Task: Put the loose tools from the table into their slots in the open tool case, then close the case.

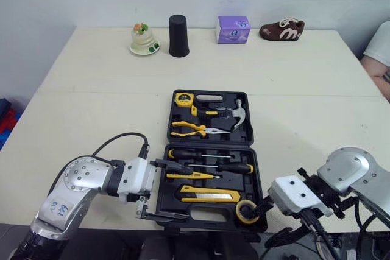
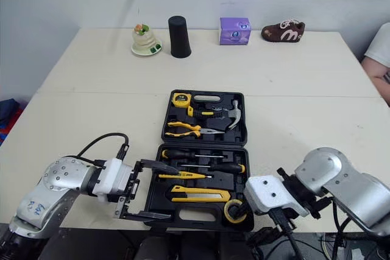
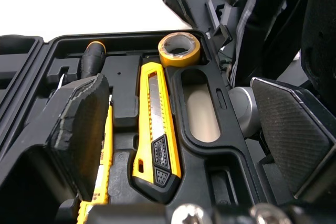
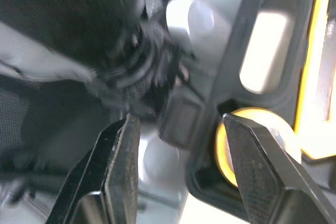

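Note:
The black tool case lies open in the middle of the table. Its far half holds a tape measure, pliers and a hammer. In its near half are screwdrivers, a yellow utility knife and a yellow tape roll. My left gripper is open, its fingers straddling the near half's left end, over the knife. My right gripper is closing at the case's near right corner, one finger beside the tape roll.
Along the table's far edge stand a small ornament on a saucer, a black cup, a purple box and a brown shoe. A person's arm shows at the right edge. The case's near edge sits close to the table's front edge.

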{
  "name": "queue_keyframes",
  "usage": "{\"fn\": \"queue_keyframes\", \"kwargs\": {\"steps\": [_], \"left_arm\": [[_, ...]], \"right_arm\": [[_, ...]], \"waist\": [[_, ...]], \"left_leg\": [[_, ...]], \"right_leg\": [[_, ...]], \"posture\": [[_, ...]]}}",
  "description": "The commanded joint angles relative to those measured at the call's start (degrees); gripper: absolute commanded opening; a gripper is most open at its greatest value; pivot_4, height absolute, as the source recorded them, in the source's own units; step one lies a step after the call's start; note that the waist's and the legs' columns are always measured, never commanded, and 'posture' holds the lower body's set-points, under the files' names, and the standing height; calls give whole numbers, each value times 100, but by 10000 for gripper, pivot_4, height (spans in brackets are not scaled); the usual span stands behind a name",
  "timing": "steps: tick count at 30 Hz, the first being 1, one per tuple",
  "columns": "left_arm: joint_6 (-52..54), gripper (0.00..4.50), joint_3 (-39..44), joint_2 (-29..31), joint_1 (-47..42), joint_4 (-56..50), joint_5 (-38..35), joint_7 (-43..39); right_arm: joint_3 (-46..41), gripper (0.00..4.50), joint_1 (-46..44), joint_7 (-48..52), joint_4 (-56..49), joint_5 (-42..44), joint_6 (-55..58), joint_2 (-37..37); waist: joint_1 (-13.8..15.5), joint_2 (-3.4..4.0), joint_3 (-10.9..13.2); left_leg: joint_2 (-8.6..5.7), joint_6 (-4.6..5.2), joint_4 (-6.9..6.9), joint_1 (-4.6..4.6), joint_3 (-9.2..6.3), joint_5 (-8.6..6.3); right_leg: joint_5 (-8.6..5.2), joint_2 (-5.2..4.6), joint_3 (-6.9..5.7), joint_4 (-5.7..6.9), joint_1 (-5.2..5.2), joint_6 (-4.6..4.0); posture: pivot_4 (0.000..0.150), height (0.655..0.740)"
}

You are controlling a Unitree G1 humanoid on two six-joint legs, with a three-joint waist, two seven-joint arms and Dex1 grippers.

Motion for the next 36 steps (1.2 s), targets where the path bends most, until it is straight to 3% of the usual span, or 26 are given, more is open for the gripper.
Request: {"fn": "queue_keyframes", "kwargs": {"steps": [1,4,5,11,16,18,21,24,27,30,34,36], "left_arm": [[-67,45000,26,18,-45,-18,-92,-70],[-56,45000,53,47,-76,23,-95,-117],[-56,45000,62,52,-80,33,-94,-129],[-40,45000,160,181,-128,137,-88,-216],[32,45000,312,341,-138,148,-131,-235],[69,45000,368,411,-108,139,-151,-223],[242,45000,487,402,-119,186,-283,-119],[791,45000,777,206,-276,231,-667,428],[750,45000,1021,208,-182,457,-522,599],[480,45000,1160,234,-91,917,-182,690],[561,33206,1247,135,-303,1490,266,1370],[644,24077,1117,112,-480,1739,468,1556]], "right_arm": [[-443,17861,426,-319,184,284,-529,564],[-321,3180,699,-598,610,-167,-1255,1146],[-290,551,737,-638,701,-259,-1395,1243],[350,551,1185,-551,1910,-1295,-2532,1470],[426,551,1369,-789,2896,-1514,-3125,1868],[359,551,1403,-732,3105,-1411,-3314,1936],[188,551,1396,-895,2981,-994,-2992,2081],[-196,551,1470,-1238,2357,-349,-2243,1974],[-683,551,1789,-1387,1520,119,-1460,1429],[-1230,551,1819,-1855,944,577,-1036,1329],[-2114,0,1672,-2524,856,691,-755,1322],[-2061,0,1662,-2548,1307,-80,-1244,1230]], "waist": [[-4,-6,3],[-2,-9,3],[-2,-10,3],[4,-11,4],[-24,-46,-8],[-27,-75,-13],[-21,-82,-19],[0,-78,-16],[9,-48,-1],[7,-42,5],[16,-32,11],[18,-34,11]], "left_leg": [[0,-1,1,2,-1,1],[-2,-3,9,3,-3,2],[-2,-2,9,3,-4,3],[-7,4,17,4,-1,5],[-1,-2,16,35,-10,3],[9,-6,-4,94,-11,-1],[8,-24,-56,131,-20,6],[6,-28,-56,125,-28,3],[4,-24,-53,108,-34,5],[0,-1,-59,95,-35,17],[3,-12,-66,69,-43,19],[3,-13,-66,62,-47,18]], "right_leg": [[0,1,0,3,1,0],[1,2,-1,9,3,2],[2,2,-1,10,4,3],[7,-6,0,11,7,11],[4,7,-9,7,45,6],[-3,-1,-13,-2,96,-8],[-15,-8,-25,-60,144,-63],[-7,-18,-30,-61,148,-62],[2,-23,-32,-56,134,-49],[2,-22,-34,-53,114,-48],[10,-11,-37,-39,76,-32],[10,-11,-42,-46,74,-31]], "posture": [[1500,7400],[1500,7400],[1500,7400],[1500,7400],[1500,7400],[1500,7400],[1500,7400],[1500,7400],[1500,7400],[1500,7400],[1500,7400],[1500,7400]]}}
